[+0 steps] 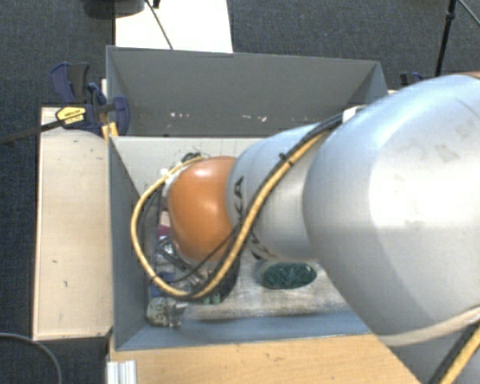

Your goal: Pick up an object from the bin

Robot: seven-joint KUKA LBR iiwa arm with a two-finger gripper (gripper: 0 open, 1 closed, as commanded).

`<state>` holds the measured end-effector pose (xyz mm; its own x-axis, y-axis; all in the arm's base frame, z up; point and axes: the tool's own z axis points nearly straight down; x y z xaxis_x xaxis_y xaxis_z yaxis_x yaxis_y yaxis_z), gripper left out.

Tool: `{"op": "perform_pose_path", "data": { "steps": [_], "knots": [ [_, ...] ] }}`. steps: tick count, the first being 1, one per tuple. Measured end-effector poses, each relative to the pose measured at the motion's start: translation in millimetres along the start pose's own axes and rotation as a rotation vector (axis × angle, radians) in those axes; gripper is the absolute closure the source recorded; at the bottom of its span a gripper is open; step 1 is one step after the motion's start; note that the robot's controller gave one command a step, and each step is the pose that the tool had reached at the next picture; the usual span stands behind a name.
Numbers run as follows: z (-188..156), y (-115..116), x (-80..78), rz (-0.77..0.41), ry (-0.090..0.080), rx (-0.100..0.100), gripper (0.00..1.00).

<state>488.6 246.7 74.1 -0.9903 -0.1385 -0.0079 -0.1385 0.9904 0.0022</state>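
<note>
Few things show past my own arm [384, 214], which spreads over most of the bin [240, 94]. My gripper [169, 262] hangs low in the near left part of it, under the orange cover [196, 206] and the looped cables [138, 222]. I cannot tell whether it is wide or narrow, nor whether anything is in it.

Nearest to it is a small grey-brown lump [165, 312], in the near left corner on the floor just below the gripper. Some blue and green bits lie beside the lump, too hidden to name. Further right, near the front wall, lies a dark green disc [288, 275], flat on the floor and apart from the rest.

I judge the lump to be light and irregular, perhaps crumpled, so it should give a little and not slip much. I would take it across its narrowest part, though the two walls close by leave little room. The disc looks low and stiff, so I would have to take it by its opposite edges.
</note>
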Motion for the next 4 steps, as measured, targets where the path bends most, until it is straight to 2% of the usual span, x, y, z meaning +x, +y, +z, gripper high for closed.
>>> {"op": "perform_pose_path", "data": {
  "steps": [1,2,3,4],
  "knots": [
    [0.4,7.7,-8.3,-0.113,0.015,0.004,0.0],
    [0.6,5.7,-6.9,-0.108,0.024,0.008,1.0],
    [-120.1,-1.1,5.4,-0.157,-0.001,-0.001,1.0],
    [-189.8,-9.0,-25.5,-0.573,-0.003,0.0,1.0]
  ]
}}
